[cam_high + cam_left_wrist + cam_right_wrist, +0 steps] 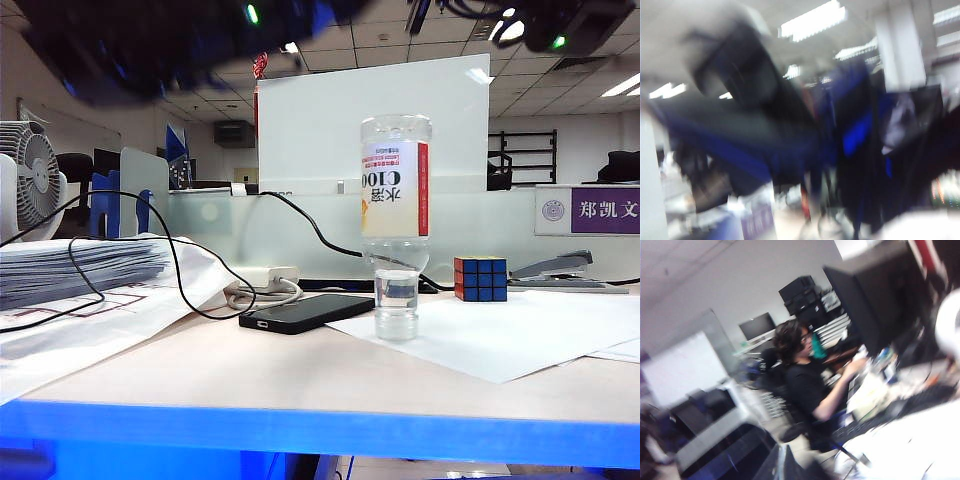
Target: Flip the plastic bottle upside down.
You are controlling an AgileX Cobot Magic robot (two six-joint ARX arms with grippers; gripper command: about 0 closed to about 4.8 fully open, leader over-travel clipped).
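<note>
Plastic bottle [396, 205] stands inverted on tabletop [300, 372], neck down on white paper [500, 335], beside Rubik's cube [480, 278]. Light, slick, top-heavy; best gripped mid-label. Left tool lost in blur, opening unreadable; right tool unseen, clamped closed, apparently empty.

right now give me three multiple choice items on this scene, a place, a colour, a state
1. The phone lies: A left of the plastic bottle; B on top of it; C behind it.
2. Label stripe: A green; B red; C black.
3. The bottle stands: A neck up; B sideways; C neck down.
A, the phone lies to its left; B, the stripe is red; C, the neck rests on the paper. The left tool and right tool blur overhead, clear of the bottle.
</note>
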